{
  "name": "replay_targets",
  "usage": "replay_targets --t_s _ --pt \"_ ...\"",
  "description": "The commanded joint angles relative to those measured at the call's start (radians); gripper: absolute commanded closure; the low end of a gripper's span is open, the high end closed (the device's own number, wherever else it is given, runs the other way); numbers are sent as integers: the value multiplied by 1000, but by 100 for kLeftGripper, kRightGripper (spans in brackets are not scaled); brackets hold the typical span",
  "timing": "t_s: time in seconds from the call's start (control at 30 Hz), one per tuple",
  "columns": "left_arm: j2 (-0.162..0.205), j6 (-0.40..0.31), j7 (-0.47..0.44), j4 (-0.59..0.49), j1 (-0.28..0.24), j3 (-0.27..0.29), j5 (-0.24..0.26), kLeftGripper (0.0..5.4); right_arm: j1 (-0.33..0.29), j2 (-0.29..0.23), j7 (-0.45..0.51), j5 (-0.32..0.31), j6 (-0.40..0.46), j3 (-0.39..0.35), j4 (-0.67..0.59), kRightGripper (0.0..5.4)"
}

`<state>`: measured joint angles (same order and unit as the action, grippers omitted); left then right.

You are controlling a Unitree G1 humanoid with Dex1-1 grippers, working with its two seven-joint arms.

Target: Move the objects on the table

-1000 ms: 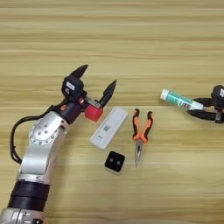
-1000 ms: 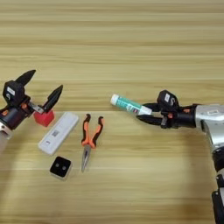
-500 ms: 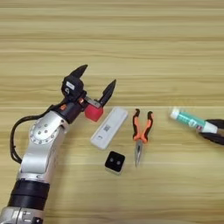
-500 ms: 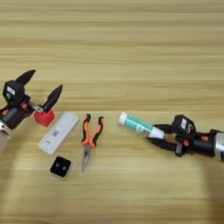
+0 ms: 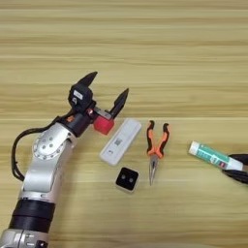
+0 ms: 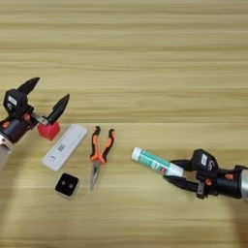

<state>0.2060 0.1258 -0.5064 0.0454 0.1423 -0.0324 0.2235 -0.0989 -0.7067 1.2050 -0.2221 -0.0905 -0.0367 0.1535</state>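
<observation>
My left gripper (image 5: 108, 83) is open and hangs just above the small red cube (image 5: 103, 126), both fingers on the far side of it. To the cube's right on the table (image 5: 145, 43) lie the long white flat device (image 5: 120, 142), the orange-handled pliers (image 5: 156, 144) and, nearer me, the small black two-holed block (image 5: 127, 179). My right gripper (image 6: 169, 171) comes in from the right, shut on the right end of the white tube with green label (image 6: 155, 161), which lies low over the wood to the right of the pliers.
The far half of the wooden table shows only bare grain. My left forearm (image 5: 43, 164) runs from the bottom left corner up toward the red cube.
My right gripper has drawn the white tube toward me, from level with the red cube to right of the pliers' tips. The left arm and the other things have not moved.
</observation>
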Motion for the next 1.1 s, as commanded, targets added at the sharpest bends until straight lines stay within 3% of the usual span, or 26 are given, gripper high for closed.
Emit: replay_targets --t_s 0.03,1.1 --pt "2 6 -3 4 2 -1 -7 0 -4 -13 -12 17 5 23 6 370" --pt "3 10 -4 10 6 2 -6 0 2 -5 -18 0 4 54 38 370"
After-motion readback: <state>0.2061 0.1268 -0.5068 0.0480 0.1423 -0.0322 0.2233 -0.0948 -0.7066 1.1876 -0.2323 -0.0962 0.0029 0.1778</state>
